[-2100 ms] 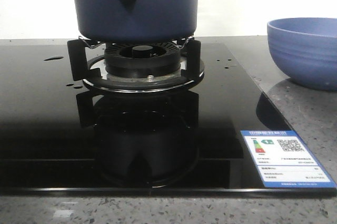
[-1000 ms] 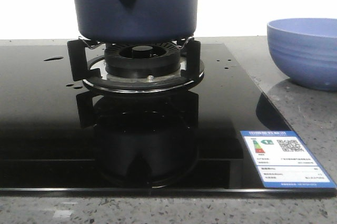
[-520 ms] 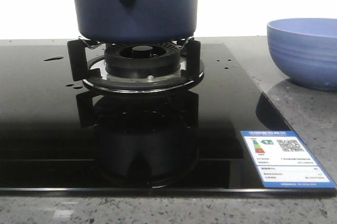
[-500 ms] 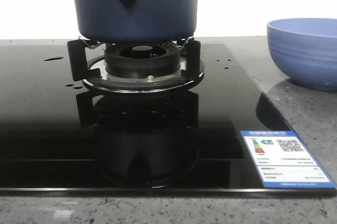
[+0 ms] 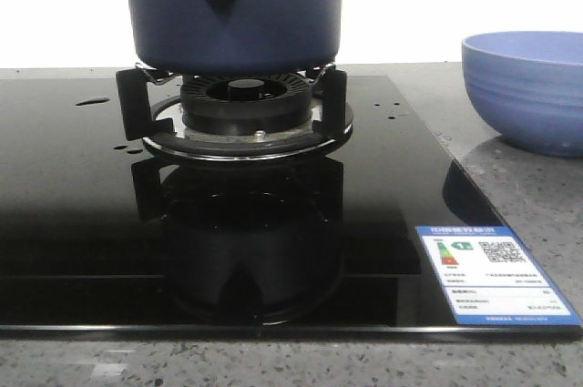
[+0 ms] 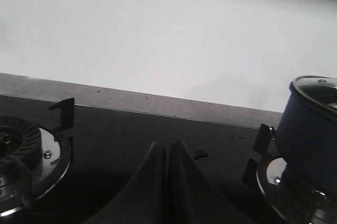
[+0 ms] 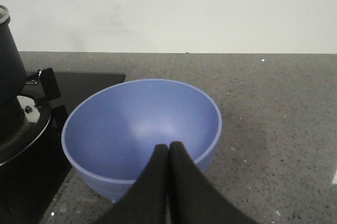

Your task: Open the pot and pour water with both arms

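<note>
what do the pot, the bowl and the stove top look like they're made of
The pot: matte navy coating, probably enamelled or painted metal; no shine on its wall.
The bowl: smooth light-blue, dull sheen, faint ribs outside; glazed ceramic or plastic, hard to say.
The stove top: glossy black glass, judging by the mirror reflection of the burner.

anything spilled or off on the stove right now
Yes, a little water lies on the black glass cooktop: a small shiny puddle to the left of the burner, plus scattered drops on both sides. Otherwise nothing stands out: the pot sits level on its burner grate, and the light-blue bowl stands upright on the counter.
</note>
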Tool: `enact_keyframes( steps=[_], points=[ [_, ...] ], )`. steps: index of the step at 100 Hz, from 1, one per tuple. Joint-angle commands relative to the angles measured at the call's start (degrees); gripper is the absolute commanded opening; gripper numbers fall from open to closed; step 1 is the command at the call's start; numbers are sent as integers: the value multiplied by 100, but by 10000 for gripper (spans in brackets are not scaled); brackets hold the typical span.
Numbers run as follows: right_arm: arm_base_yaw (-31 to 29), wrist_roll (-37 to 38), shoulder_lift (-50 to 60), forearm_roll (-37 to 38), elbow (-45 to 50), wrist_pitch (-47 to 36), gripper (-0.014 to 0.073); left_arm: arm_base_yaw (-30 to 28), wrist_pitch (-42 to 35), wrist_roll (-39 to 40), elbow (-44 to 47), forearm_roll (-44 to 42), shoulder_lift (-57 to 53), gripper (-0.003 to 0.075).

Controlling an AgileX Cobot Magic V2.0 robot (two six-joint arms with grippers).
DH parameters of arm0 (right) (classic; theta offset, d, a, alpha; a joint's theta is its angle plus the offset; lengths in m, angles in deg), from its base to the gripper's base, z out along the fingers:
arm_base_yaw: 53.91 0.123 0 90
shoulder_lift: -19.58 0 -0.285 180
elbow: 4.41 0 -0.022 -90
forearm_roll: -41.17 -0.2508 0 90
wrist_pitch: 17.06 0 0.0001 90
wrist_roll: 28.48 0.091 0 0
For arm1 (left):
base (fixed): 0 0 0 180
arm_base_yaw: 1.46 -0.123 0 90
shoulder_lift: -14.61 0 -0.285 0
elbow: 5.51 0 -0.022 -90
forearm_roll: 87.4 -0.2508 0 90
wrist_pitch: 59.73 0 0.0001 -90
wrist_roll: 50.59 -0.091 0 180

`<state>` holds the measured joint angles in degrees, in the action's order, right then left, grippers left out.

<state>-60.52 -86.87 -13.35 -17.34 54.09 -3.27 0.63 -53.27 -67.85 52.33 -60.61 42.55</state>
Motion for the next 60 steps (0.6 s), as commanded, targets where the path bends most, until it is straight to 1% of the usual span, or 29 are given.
enact_keyframes(
  steps=[1, 6, 23, 33, 54, 59, 60],
  points=[
    [-10, -75, -7, -130, -152, -260, -56, -21, -422, 1855, -87, -1991, -79, -19],
    [-10, -75, -7, -130, -152, -260, -56, -21, -422, 2096, 31, -2171, -195, -19],
    [-10, -75, -7, -130, -152, -260, -56, -21, -602, 2096, 862, -2039, -980, -19],
    [-10, -75, -7, -130, -152, -260, -56, -21, -576, 2096, 1377, -2054, -1469, -19],
    [-10, -75, -7, -130, -152, -260, -56, -21, -576, 2096, 2048, -2082, -2184, -19],
    [-10, -75, -7, -130, -152, -272, -56, -21, -646, 2096, 2147, -1999, -2191, -19],
    [-10, -75, -7, -130, -152, -272, -56, -21, -562, 2096, 2147, -1999, -2190, -19]
  ],
)
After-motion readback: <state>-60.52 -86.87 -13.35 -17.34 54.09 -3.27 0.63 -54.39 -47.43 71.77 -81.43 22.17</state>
